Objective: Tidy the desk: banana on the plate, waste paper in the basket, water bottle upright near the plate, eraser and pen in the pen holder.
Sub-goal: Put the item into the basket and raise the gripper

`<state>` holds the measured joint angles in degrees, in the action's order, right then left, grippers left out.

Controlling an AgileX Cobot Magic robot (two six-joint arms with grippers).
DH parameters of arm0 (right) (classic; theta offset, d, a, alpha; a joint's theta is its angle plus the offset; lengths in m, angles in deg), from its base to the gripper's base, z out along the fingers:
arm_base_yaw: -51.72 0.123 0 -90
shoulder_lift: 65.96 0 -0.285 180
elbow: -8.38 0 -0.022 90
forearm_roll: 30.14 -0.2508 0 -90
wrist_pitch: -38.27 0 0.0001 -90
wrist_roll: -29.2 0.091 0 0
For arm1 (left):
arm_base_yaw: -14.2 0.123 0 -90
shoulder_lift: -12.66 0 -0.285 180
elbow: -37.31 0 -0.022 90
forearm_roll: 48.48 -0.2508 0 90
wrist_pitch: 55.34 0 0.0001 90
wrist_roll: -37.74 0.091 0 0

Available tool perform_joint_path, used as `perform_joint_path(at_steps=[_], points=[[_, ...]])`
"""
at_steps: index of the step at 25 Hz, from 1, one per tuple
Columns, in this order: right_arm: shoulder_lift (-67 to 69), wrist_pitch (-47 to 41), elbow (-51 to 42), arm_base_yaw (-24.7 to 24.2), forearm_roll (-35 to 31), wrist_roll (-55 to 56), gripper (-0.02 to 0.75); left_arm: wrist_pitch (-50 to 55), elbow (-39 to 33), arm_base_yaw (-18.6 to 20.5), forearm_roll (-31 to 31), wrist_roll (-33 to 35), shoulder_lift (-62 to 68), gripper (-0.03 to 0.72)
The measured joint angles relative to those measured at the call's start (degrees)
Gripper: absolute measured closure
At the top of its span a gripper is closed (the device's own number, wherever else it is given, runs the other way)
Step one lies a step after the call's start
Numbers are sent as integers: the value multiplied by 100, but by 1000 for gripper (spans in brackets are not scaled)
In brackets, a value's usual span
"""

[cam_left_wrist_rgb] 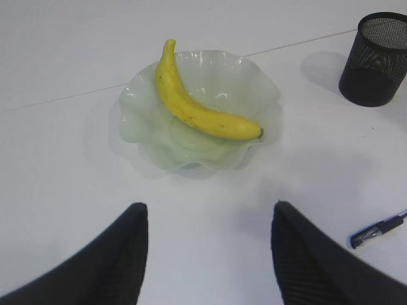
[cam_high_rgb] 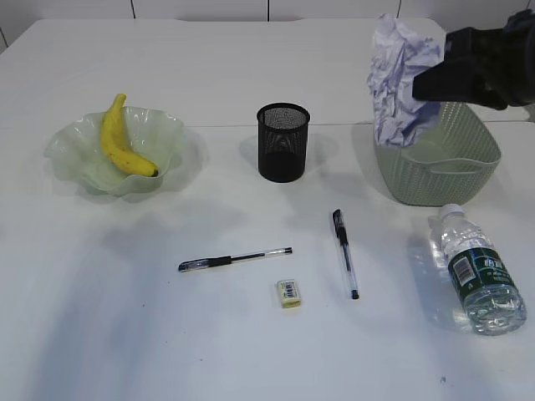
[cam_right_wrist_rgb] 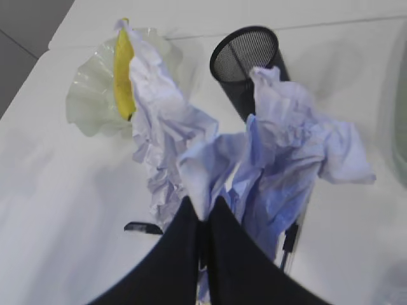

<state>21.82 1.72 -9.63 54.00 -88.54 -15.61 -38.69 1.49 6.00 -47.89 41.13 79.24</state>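
Nearest the exterior camera, the yellow eraser (cam_high_rgb: 289, 293) lies flat on the white desk (cam_high_rgb: 100, 334), just below the gap between two black pens. One pen (cam_high_rgb: 236, 259) lies roughly crosswise to the left of the eraser; the other pen (cam_high_rgb: 345, 253) lies roughly lengthwise to its right. Neither touches the eraser. The water bottle (cam_high_rgb: 476, 270) lies on its side at the right edge, cap toward the green basket (cam_high_rgb: 439, 163). The black mesh pen holder (cam_high_rgb: 282, 142) stands upright at centre.

The banana (cam_high_rgb: 119, 139) rests inside the translucent green plate (cam_high_rgb: 75, 163) at the left, stem end toward the far rim.

Right gripper (cam_right_wrist_rgb: 205, 213): jaws pressed together, pinching the crumpled waste paper (cam_high_rgb: 399, 79). The paper hangs above the left part of the basket, its lower edge level with the basket rim.

Left gripper (cam_left_wrist_rgb: 210, 219): jaws spread, holding nothing, positioned above bare desk on the near side of the plate, with the banana centred between the fingers (cam_left_wrist_rgb: 121, 254) in the left wrist view.
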Motion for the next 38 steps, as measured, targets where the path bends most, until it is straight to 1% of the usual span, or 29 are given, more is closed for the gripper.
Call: perform_joint_path(at_steps=[6,10,18,26,38], points=[[229,539,261,-13,36,0,738,50,0,0,0,0,0,260],[628,702,514,-81,36,0,738,58,0,0,0,0,0,260],[1401,826,1147,-549,36,79,738,58,0,0,0,0,0,263],[2099,931,1739,-589,352,106,739,58,0,0,4,0,0,263],[2527,1498,1844,-589,778,150,739,58,-2,0,4,0,0,263]])
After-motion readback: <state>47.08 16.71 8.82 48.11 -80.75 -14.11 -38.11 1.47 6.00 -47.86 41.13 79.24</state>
